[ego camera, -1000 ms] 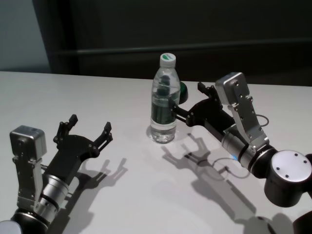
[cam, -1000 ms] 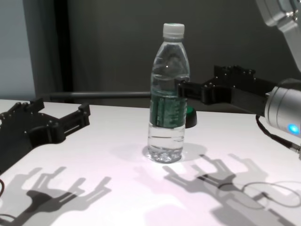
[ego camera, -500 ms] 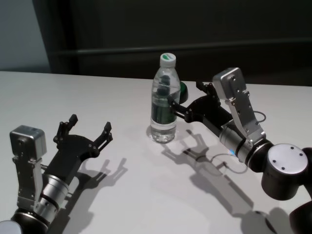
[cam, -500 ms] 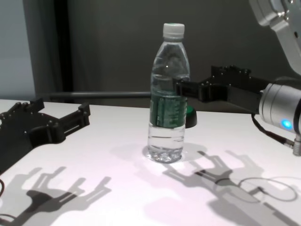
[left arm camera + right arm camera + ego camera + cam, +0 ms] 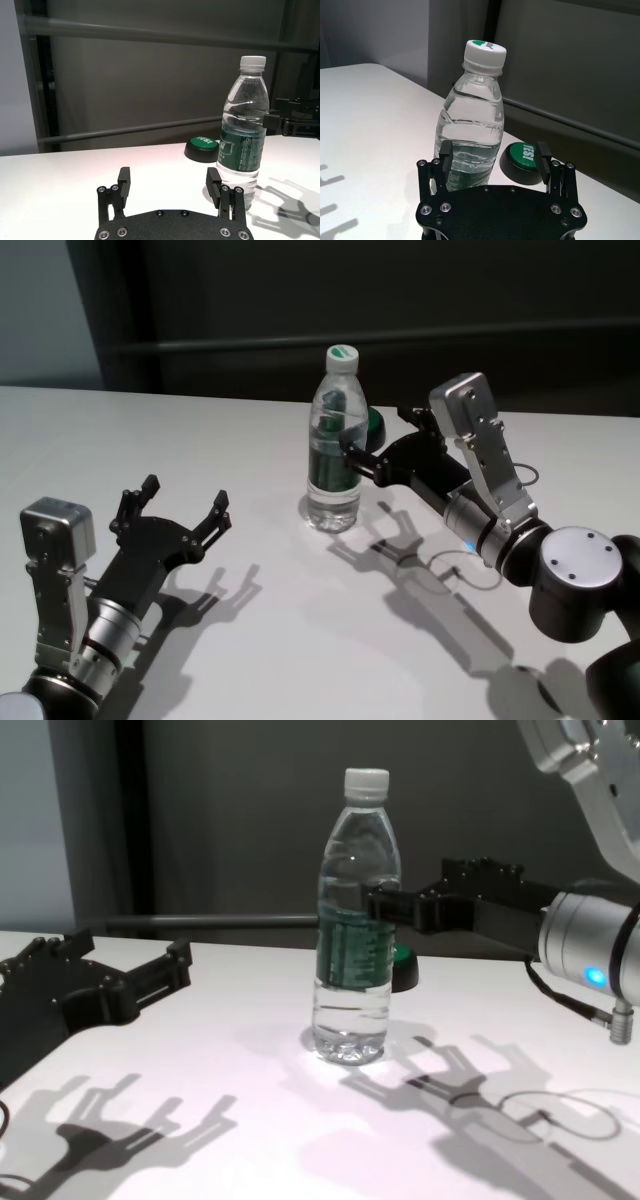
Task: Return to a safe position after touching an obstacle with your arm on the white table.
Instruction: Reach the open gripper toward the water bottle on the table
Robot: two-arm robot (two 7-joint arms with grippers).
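A clear water bottle [image 5: 335,445] with a white screw cap [image 5: 343,357] and a dark green label band [image 5: 350,952] stood upright on the white desk [image 5: 200,440], a little past the middle of the desk in the head view. In that view it showed no clear lean, though I could not tell whether the base had lifted. The right gripper [image 5: 378,445] reached in from 3 o'clock of the bottle, held above the desk at about the height of the label, its jaws spread apart and holding nothing. One black fingertip [image 5: 378,904] met the bottle's side just above the label band in the chest view; the other finger lay farther back, toward 1 o'clock of the bottle. In the right wrist view the bottle stood in front of one finger [image 5: 443,153] rather than centred in the gap. A small green-topped button [image 5: 522,161] on a black base sat on the desk just behind the bottle, at about 1 o'clock of it. The left gripper [image 5: 172,507] hung low over the desk at 8 o'clock of the bottle, well apart from it, jaws likewise open and empty. Both arms threw branched shadows [image 5: 135,1125] on the white surface.
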